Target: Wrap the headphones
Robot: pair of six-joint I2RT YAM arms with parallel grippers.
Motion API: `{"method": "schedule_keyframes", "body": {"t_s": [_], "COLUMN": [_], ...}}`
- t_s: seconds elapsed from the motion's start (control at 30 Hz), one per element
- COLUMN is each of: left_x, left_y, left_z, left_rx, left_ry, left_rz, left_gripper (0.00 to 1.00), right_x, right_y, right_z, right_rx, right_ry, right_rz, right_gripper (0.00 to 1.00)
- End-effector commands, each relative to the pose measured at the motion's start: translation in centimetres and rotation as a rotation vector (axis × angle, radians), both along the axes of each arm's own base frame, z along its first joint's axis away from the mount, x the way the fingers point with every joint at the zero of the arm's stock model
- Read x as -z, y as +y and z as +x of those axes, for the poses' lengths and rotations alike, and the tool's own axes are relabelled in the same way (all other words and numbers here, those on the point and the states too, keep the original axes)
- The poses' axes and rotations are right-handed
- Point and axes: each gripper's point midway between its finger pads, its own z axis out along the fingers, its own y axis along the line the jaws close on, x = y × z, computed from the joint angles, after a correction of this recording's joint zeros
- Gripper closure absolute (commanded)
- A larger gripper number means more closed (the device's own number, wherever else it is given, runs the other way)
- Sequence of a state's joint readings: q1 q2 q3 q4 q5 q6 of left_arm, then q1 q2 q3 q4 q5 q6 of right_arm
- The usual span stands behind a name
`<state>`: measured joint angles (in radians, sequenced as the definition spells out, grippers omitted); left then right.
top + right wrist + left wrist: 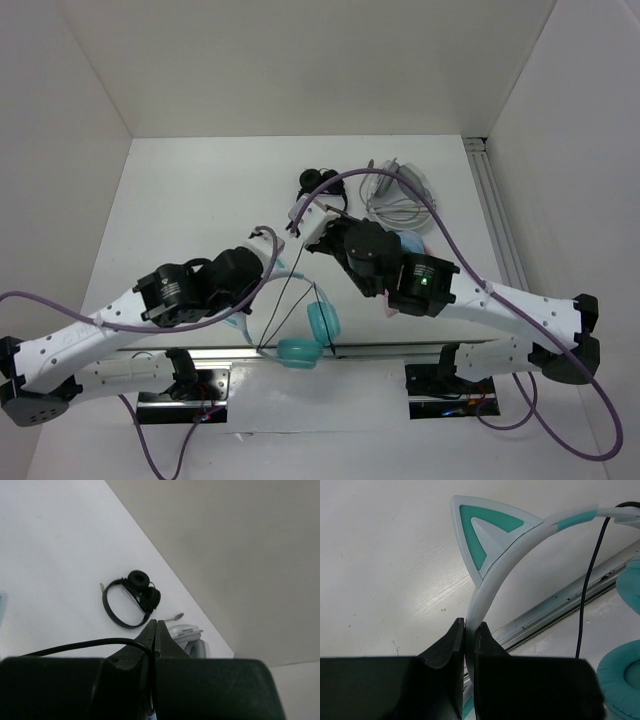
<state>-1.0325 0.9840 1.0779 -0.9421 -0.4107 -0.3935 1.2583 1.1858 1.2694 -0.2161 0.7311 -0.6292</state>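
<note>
Pinching the pale headband (pixel 487 582) just beside a cat ear (pixel 487 535), the left jaws are pressed tight on the headphones (pixel 322 320), whose teal cups lie toward the near edge of the desk (pixel 180 190), between the two arms. The right jaws are clamped on the thin black cable (pixel 75 645), out beyond the band on the far side. That cable stretches back toward the cups, so the right arm looks best placed to loop it round.

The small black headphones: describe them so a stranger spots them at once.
Start toward the far edge of the white table, near its middle. The small black headphones lie there, left of a pale grey cable bundle. All black, no cat ears, unlike the teal headphones.
</note>
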Motion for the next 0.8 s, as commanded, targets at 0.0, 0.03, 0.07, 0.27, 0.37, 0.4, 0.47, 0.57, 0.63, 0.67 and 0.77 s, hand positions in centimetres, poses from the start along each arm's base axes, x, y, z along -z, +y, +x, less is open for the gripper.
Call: {"method": "schedule_keyframes", "body": {"t_s": [0.0, 0.03, 0.07, 0.27, 0.37, 0.4, 0.47, 0.57, 0.63, 0.67, 0.77], "left_x": [-4.7, -6.1, -6.9, -12.0, -13.8, -14.0, -15.2, -17.3, -19.1, -19.5, -20.1], "left_y": [-0.7, -0.8, -0.4, 0.7, 1.1, 1.2, 1.8, 3.0, 4.0, 4.5, 5.4], "left_z": [-0.8, -0.9, -1.5, -3.6, -4.5, -4.6, -4.6, -4.9, -4.2, -3.8, -2.1], "left_rx": [0.065, 0.072, 0.092, 0.166, 0.196, 0.197, 0.188, 0.152, 0.067, 0.02, -0.125], "left_ry": [-0.066, -0.083, -0.093, -0.147, -0.167, -0.172, -0.202, -0.248, -0.287, -0.301, -0.325], "left_rz": [-0.168, -0.207, -0.229, -0.379, -0.444, -0.452, -0.479, -0.547, -0.603, -0.614, -0.619], "left_gripper": [1.0, 1.0, 1.0, 1.0, 1.0, 1.0, 1.0, 1.0, 1.0, 1.0, 1.0], "right_x": [-0.9, -0.9, -0.4, 1.1, 1.5, 1.3, 2.3, 3.7, 4.8, 5.8, 7.6], "right_y": [-0.7, -0.8, -1.2, -1.4, -1.2, -1.0, -0.6, 0.5, 2.4, 3.1, 5.4], "right_z": [1.9, 2.3, 3.0, 5.8, 6.1, 6.4, 6.7, 6.4, 5.1, 4.8, 2.9], "right_rx": [0.018, 0.021, 0.025, 0.021, -0.004, -0.024, -0.054, -0.158, -0.321, -0.367, -0.531], "right_ry": [-0.024, -0.017, -0.005, 0.046, 0.065, 0.076, 0.105, 0.175, 0.252, 0.296, 0.414], "right_rz": [0.087, 0.098, 0.103, 0.129, 0.158, 0.187, 0.189, 0.215, 0.23, 0.226, 0.24], "right_gripper": [1.0, 1.0, 1.0, 1.0, 1.0, 1.0, 1.0, 1.0, 1.0, 1.0, 1.0]}}
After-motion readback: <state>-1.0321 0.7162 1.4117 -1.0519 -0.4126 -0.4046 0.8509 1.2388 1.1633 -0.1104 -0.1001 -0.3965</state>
